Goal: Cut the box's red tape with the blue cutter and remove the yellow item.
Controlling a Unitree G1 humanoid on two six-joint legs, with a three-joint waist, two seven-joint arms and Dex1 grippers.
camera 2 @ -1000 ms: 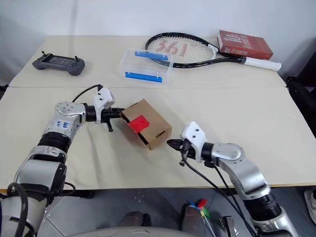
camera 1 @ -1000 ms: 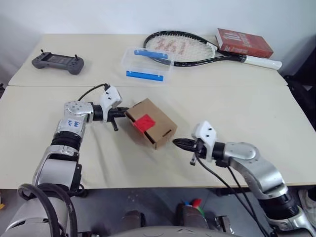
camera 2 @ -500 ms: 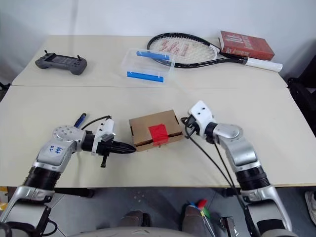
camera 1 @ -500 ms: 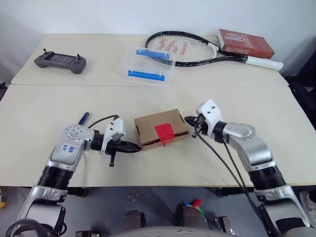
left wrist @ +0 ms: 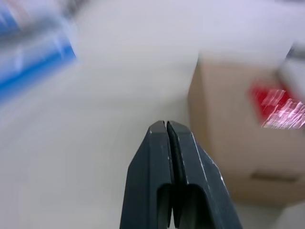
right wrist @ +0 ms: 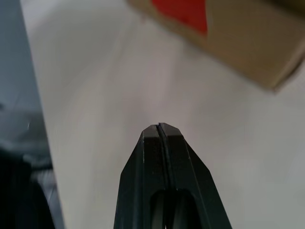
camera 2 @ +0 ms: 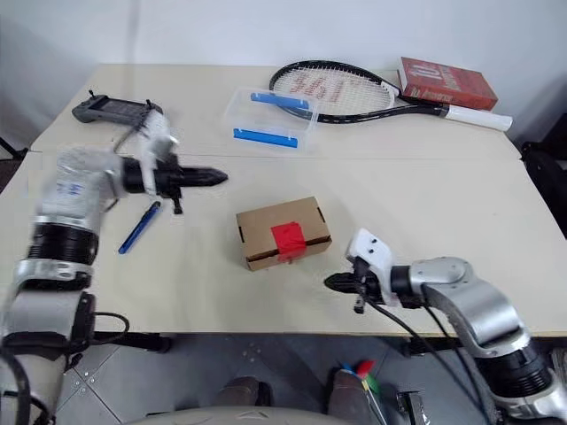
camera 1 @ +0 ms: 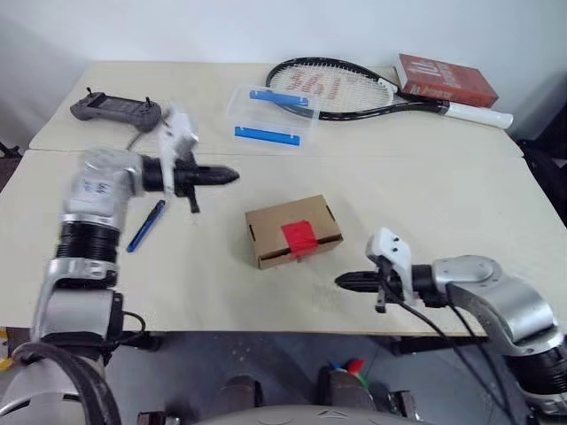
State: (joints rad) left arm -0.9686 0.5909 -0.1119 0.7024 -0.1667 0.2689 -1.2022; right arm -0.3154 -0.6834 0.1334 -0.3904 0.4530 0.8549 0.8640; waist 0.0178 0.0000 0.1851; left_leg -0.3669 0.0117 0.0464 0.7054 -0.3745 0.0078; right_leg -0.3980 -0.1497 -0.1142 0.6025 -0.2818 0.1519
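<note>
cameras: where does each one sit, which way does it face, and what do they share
Head eyes: look down over the table; both arms show, left gripper, right gripper.
Left wrist: looks along shut fingers toward the box.
Right wrist: looks past shut fingers at the box's edge.
Shared: box and red tape.

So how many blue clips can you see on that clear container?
2 on the clear container: one blue clip along its far edge by the racket, one blue clip along its near edge. More may be hidden.
</note>
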